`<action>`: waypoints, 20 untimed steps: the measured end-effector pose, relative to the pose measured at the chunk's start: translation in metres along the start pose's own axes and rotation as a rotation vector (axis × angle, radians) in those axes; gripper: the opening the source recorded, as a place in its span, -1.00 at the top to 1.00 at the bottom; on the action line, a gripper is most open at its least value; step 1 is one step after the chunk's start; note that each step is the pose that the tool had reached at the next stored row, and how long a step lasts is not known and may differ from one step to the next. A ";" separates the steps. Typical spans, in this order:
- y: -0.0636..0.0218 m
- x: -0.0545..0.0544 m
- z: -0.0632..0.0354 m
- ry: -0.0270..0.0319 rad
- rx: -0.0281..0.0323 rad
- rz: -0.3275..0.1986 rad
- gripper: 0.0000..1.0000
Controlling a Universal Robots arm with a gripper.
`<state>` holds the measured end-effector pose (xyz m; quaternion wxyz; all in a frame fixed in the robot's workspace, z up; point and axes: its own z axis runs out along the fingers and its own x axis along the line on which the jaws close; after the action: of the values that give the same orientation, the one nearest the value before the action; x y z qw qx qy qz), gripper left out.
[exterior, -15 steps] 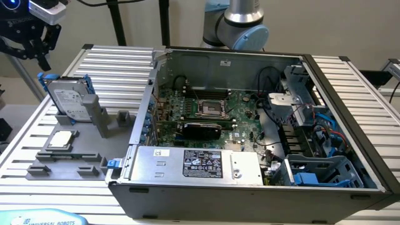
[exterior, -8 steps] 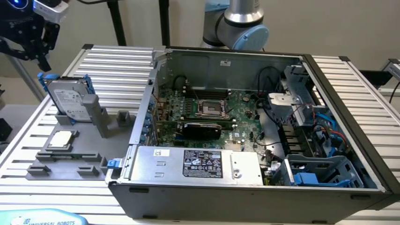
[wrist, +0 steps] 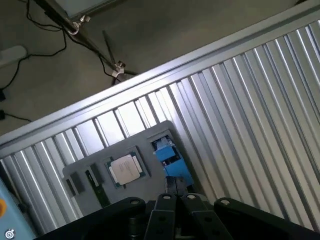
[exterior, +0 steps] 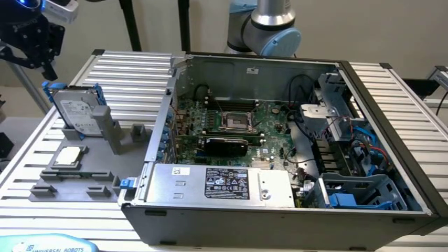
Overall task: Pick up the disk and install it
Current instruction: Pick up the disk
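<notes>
One shut gripper (exterior: 49, 72) above the upright disk (exterior: 75, 113).

Exterior view: black gripper at the view's far left, jaws pressed together with nothing between them, tips just over the disk's top blue corner; contact impossible to judge. Disk standing on edge in a slot of the grey fixture (exterior: 105, 160) on the slatted table (exterior: 133, 68), white label showing, outside the open computer case (exterior: 280, 220) and well apart from the blue drive cage (exterior: 360, 191) in the case's corner at the view's right. Small square chip (exterior: 68, 155) flat on the fixture, near the disk's foot. Wrist view: closed gripper (wrist: 175, 186) directly over the disk (wrist: 170, 155), seen edge-on as a blue frame; chip (wrist: 125, 169) beside it on the fixture (wrist: 135, 142); ribbed table (wrist: 250, 100) all around.
</notes>
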<state>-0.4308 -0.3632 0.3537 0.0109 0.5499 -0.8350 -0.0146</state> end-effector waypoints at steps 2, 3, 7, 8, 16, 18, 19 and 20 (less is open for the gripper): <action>0.0000 0.000 0.0003 0.0010 0.0007 -0.036 0.79; 0.0000 0.000 0.0004 0.0015 0.0011 -0.054 0.79; 0.0000 0.000 0.0008 0.0035 0.0027 -0.127 0.79; 0.0000 0.000 0.0009 0.0040 0.0031 -0.145 0.79; -0.0001 0.000 0.0017 0.0078 0.0071 -0.290 0.79; -0.0001 0.000 0.0019 0.0087 0.0080 -0.323 0.79; -0.0001 0.000 0.0020 0.0089 0.0089 -0.337 0.79; -0.0001 0.000 0.0021 0.0091 0.0099 -0.350 0.79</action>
<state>-0.4308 -0.3631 0.3516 0.0092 0.6870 -0.7265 -0.0097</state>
